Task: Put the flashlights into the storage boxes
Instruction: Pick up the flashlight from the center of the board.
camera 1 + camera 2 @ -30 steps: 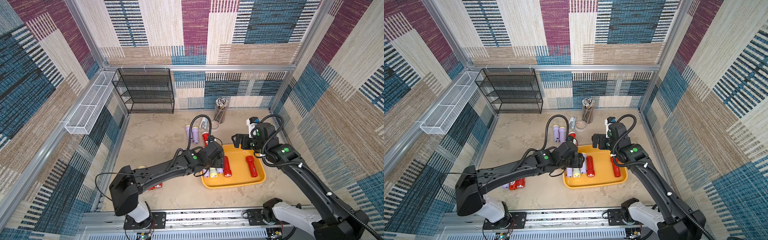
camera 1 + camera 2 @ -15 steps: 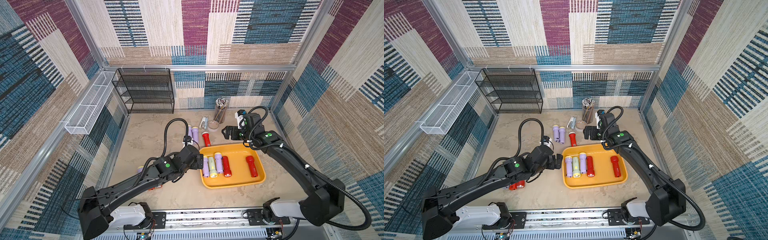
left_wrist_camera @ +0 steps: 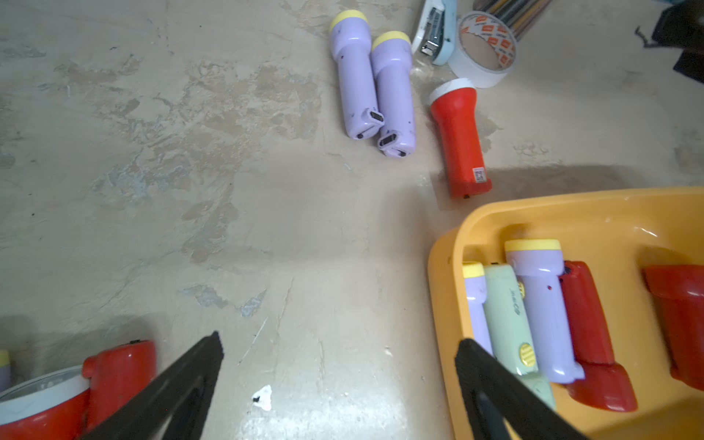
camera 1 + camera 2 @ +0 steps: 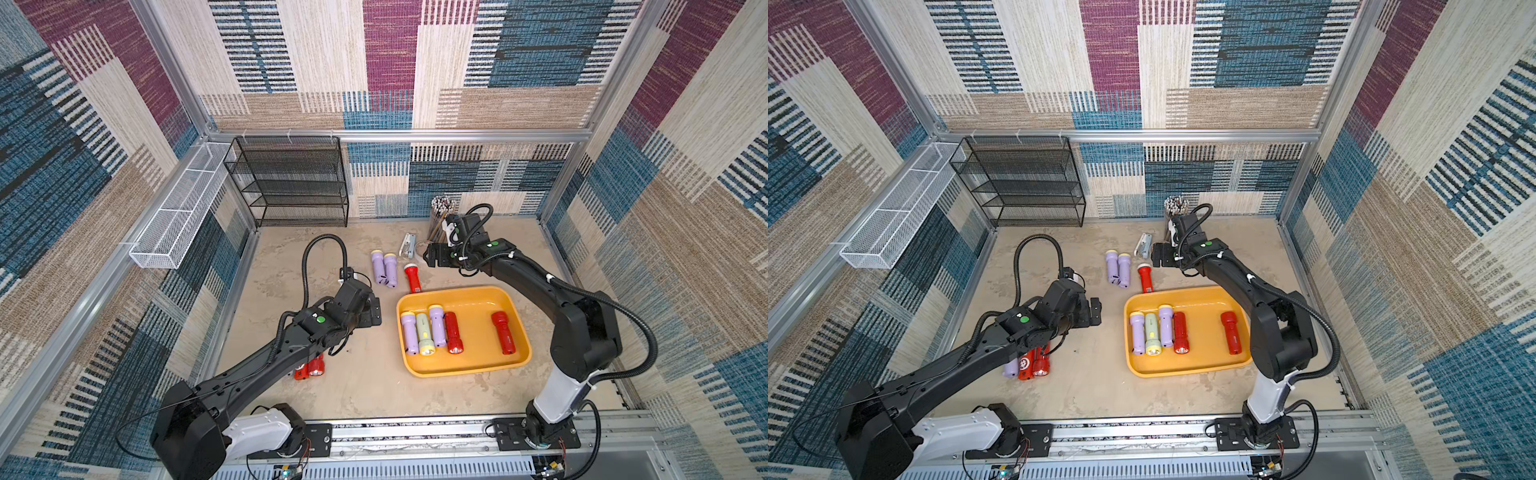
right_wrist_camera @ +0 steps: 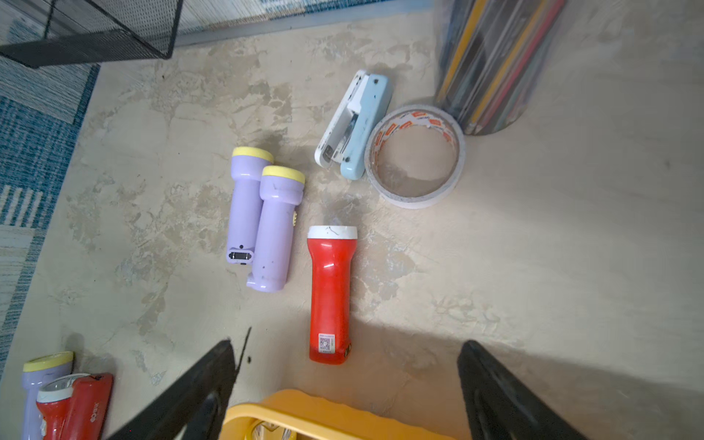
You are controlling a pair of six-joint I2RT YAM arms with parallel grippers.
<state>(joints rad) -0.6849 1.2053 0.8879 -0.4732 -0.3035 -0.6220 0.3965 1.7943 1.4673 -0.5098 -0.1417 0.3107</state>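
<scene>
As the red torch (image 5: 330,293) lies just ahead of the right claw (image 5: 346,344), pointing away, that arm is nearer. Its jaws gape, empty.

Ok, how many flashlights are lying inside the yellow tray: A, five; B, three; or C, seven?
A: in both top views the yellow tray holds five flashlights: two lilac, one pale green and two red.

tabletop (image 4: 365,386) | on it: tray (image 4: 478,328), lilac torches (image 4: 384,269), red torch (image 4: 412,277), stapler (image 4: 408,245), tape (image 5: 419,201)
</scene>
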